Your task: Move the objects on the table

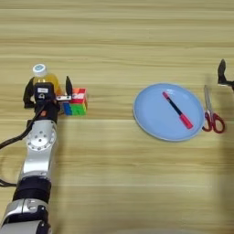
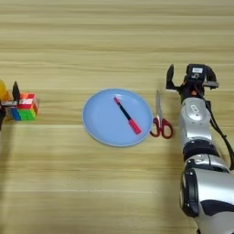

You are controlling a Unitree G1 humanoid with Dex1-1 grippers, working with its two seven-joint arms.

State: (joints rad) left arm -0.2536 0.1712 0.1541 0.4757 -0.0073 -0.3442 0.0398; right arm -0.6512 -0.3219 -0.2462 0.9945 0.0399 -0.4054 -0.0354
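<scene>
Left eye view: pen [image 1: 178, 109] diagonal on plate [image 1: 155, 119]

Matt planked wood table [image 1: 119, 41], smooth glossy plate [image 1: 153, 116], metal-bladed scissors [image 2: 159, 114] with plastic handles.

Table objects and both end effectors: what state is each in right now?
Bottle: upright, capped, between the left end effector fingers.
Left end effector: open.
Puzzle cube: on the table, scrambled.
Plate: flat, holding the pen.
Pen: capped.
Scissors: closed, flat.
Right end effector: open, empty.
</scene>
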